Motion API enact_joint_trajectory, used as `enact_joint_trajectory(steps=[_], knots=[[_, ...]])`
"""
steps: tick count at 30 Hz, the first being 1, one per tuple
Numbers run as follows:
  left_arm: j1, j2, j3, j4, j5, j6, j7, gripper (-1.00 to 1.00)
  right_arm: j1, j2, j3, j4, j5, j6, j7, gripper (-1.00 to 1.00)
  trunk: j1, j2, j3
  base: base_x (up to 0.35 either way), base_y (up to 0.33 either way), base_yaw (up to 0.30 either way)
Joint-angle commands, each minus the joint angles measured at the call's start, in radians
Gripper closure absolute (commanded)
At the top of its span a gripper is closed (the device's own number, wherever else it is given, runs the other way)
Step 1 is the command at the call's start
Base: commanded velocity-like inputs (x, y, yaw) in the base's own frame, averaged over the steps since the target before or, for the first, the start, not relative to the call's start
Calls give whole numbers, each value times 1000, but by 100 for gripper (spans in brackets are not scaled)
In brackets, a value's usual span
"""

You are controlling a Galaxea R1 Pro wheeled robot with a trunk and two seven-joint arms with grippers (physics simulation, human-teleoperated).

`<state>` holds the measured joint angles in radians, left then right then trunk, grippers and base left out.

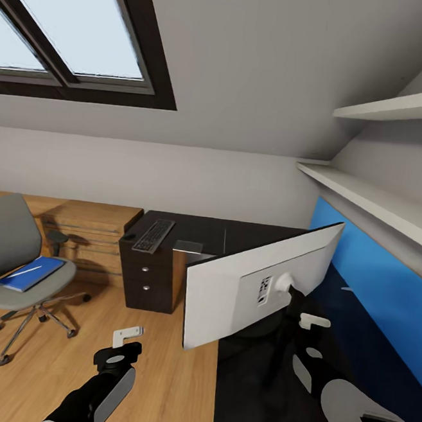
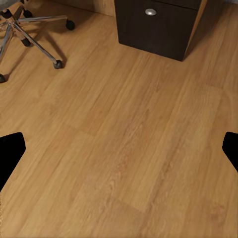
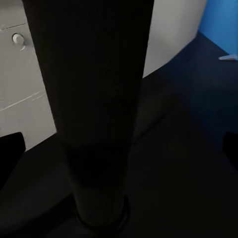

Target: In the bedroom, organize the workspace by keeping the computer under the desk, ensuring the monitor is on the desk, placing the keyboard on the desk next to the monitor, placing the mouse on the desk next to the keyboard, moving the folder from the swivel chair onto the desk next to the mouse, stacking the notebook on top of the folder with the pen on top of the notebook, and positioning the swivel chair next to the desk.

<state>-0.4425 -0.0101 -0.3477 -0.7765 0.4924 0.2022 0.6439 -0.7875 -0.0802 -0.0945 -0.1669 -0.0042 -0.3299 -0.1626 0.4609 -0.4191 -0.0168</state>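
- Three views make up this moment, and the head view comes first. The monitor (image 1: 255, 286) stands on the desk (image 1: 245, 395) at about 4 o'clock from the picture's middle, with its light grey back toward the camera. The keyboard (image 1: 153, 235) lies on the far wing of the desk at about 10 o'clock from the monitor, well apart from it. The swivel chair (image 1: 19, 263) stands at 9 o'clock on the wooden floor (image 1: 158, 361), away from the desk, with the folder (image 1: 31, 274) lying on its seat. The left gripper (image 1: 127, 336) hangs over the floor at 6 o'clock; the right gripper (image 1: 314, 321) sits just behind the monitor's stand.
- In the left wrist view, the left gripper's dark fingertips (image 2: 10, 151) stand wide apart at the picture's edges, empty, over bare floor. A desk drawer (image 2: 158, 25) and the chair's base (image 2: 29, 29) lie beyond.
- In the right wrist view, the monitor's black stand (image 3: 94, 114) rises between the right gripper's spread fingertips (image 3: 10, 153), which stand either side of it without pinching.
- As for progress, the monitor and keyboard are on the desk but not yet side by side. The folder, the chair and the remaining items look still to do.
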Motion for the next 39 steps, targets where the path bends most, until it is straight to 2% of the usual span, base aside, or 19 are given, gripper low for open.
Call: enact_joint_trajectory(steps=[1, 22, 23, 39], knots=[[-1, 1, -4, -1, 5, 4, 7, -100, -1, 0, -5, 1, 0, -5, 2, -100, 1, -2, -2, 0, 64, 0], [-1, -1, -5, 3, 5, 6, 8, -100, -1, -1, -5, 1, 0, -5, 2, -100, 1, -2, -2, 49, 4, 0], [-1, -1, -5, 3, 5, 6, 8, -100, -1, -1, -5, 1, 0, -5, 2, 100, 1, -2, -2, 2, 0, 0], [-1, -1, -5, 3, 5, 6, 8, -100, -1, -1, -4, 1, -2, -5, 2, 100, 1, -2, -2, 0, 0, 0]])
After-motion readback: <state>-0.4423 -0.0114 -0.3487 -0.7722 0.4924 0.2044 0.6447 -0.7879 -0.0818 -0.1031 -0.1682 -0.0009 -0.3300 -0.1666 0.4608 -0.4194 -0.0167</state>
